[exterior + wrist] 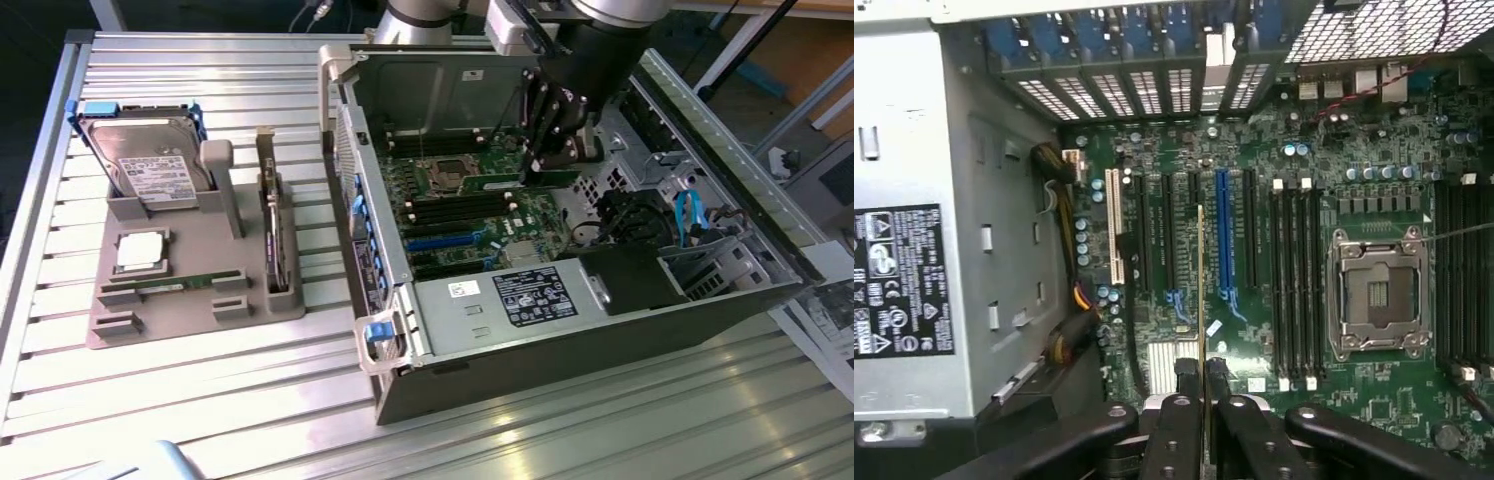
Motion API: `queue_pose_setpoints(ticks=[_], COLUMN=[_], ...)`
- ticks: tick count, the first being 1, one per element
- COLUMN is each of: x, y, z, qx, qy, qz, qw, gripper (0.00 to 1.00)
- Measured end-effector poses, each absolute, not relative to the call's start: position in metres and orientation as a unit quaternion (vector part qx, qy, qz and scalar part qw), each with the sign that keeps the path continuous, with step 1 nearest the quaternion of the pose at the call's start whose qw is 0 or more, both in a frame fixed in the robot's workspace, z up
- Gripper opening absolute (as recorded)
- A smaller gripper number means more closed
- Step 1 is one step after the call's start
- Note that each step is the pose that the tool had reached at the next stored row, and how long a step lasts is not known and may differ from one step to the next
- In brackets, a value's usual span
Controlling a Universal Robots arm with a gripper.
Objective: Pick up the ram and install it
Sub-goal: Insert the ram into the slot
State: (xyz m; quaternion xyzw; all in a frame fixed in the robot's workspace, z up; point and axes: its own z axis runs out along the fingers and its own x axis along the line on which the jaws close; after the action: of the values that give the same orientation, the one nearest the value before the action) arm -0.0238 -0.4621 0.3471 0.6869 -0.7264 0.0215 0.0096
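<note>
Hand (pixel 1202 385): pinching the ram's upper edge between its fingers.
Ram (pixel 1201 290): edge-on, held over the motherboard (pixel 1334 400).
Setting: inside the open computer case (pixel 561 330) on the bench (pixel 200 390).

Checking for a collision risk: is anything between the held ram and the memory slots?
Nothing visible is. The gripper holds the ram edge-on over the open case, and the black memory slots beside the processor socket lie bare, with no cable across them.

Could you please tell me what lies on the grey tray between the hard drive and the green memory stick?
The square silver processor chip lies between the hard drive and the green memory stick, as the exterior view shows.
</note>
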Motion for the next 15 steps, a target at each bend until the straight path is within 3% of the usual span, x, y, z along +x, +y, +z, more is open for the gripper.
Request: queue_pose_setpoints(ticks=[15], x=[-0.035], y=[-0.414], z=[0.306], qx=[0.686], qy=[-0.727], qz=[0.021], qw=[0.010], gripper=[0.13])
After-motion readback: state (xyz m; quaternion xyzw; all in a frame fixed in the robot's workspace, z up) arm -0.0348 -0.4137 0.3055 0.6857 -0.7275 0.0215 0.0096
